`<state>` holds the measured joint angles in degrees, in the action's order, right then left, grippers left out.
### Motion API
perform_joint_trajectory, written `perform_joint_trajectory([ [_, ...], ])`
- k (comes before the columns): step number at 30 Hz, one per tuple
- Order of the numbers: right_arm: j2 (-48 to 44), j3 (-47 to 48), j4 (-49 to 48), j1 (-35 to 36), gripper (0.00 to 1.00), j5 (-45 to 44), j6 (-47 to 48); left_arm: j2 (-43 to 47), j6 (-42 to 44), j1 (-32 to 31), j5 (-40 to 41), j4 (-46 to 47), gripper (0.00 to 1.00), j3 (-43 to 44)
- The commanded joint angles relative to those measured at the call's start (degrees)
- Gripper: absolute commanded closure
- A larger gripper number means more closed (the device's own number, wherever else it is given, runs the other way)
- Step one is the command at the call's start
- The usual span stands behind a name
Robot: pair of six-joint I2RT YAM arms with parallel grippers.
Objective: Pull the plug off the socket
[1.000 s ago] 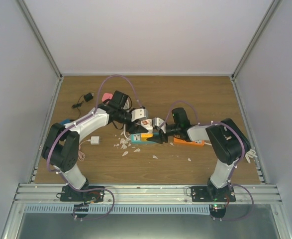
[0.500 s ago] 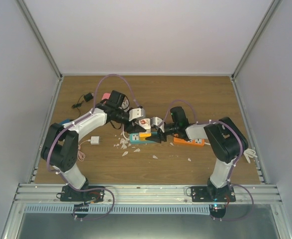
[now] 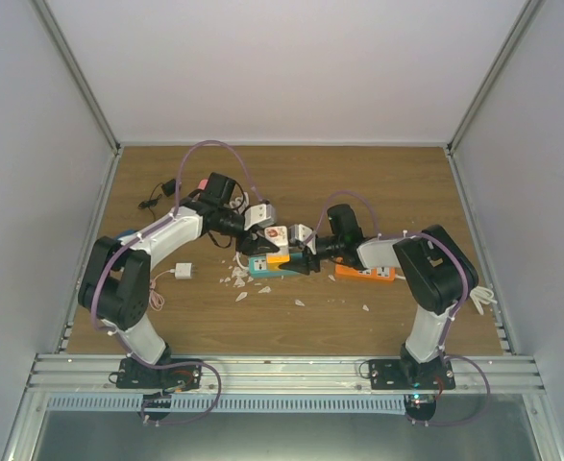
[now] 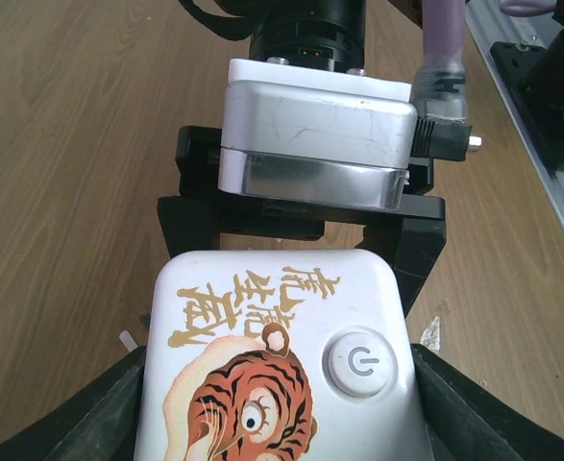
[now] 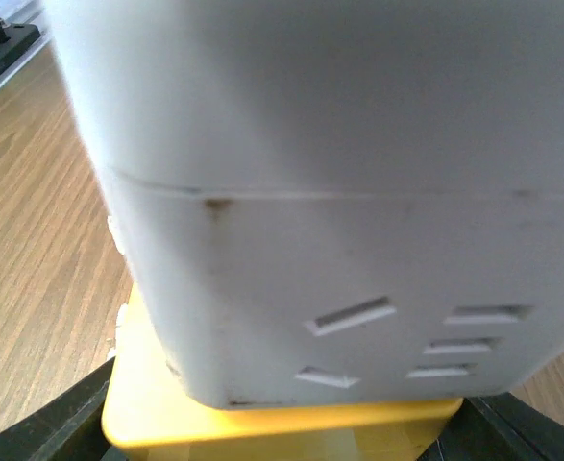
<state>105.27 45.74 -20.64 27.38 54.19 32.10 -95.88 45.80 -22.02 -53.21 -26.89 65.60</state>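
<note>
Left tool (image 4: pixel 277 423) clamps the white tiger-printed socket block (image 4: pixel 262 317); right tool (image 5: pixel 286 437) clamps the yellow plastic plug (image 5: pixel 214 423) touching it

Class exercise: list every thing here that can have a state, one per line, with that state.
white socket: held in left gripper, yellow plug not yet out.
yellow plug: clamped by right gripper, seated against the socket.
left gripper: shut on white socket.
right gripper: shut on yellow plug.
orange power strip: lying on table, ungripped.
</note>
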Motion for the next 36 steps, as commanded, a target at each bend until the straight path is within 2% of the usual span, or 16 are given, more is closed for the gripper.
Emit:
perform_joint_trajectory([
  [1,1.98,-0.71,3.64,-0.39,0.83,-4.56,0.9,3.22,-1.23,0.24,-9.62,1.81,0.93,2.5],
  [6,2.1,-0.77,3.51,-0.37,0.84,-4.77,0.88,7.5,5.91,0.41,-2.17,2.12,0.93,-0.46],
  [7,2.2,-0.68,3.53,-0.37,0.84,-4.84,0.86,7.8,6.01,0.85,-2.53,1.76,0.93,-0.48],
  [10,2.52,-0.48,3.58,-0.34,0.84,-4.89,0.78,7.7,2.86,2.97,-11.85,2.11,0.93,-0.55],
  [12,2.57,-0.48,3.59,-0.25,0.84,-4.96,0.86,6.03,1.2,3.04,-15.21,0.97,0.94,0.37],
  [16,2.65,-0.39,3.76,-0.22,0.85,-5.31,0.96,4.41,-3.15,3.62,-17.97,1.67,0.95,1.04],
  [19,2.82,-0.3,3.77,-0.11,0.86,-5.45,0.95,5.02,-3.1,3.71,-15.42,1.9,0.95,1.54],
  [23,3.0,-0.21,3.94,-0.04,0.86,-5.43,0.95,8.22,8.41,1.98,-6.65,-1.2,0.95,0.2],
  [25,3.05,-0.18,3.86,0.0,0.87,-5.47,0.82,10.0,12.77,1.87,-4.86,-2.29,0.95,-1.2],
  [27,3.44,0.07,4.0,0.0,0.87,-5.42,0.65,9.7,12.51,2.97,-7.86,-3.25,0.94,-1.15],
  [29,3.76,0.39,4.11,0.05,0.87,-5.4,0.5,9.11,8.12,3.79,-15.05,-1.1,0.94,-1.64],
  [31,3.79,0.4,4.21,0.14,0.87,-5.52,0.51,7.54,5.4,3.88,-18.91,-2.08,0.95,-0.21],
  [33,3.64,0.31,4.29,0.18,0.87,-5.73,0.64,6.55,4.62,4.7,-20.44,-3.92,0.95,1.55],
  [36,3.66,0.23,4.06,0.13,0.88,-5.88,0.61,6.9,-0.46,8.07,-21.92,-0.91,0.96,1.92],
])
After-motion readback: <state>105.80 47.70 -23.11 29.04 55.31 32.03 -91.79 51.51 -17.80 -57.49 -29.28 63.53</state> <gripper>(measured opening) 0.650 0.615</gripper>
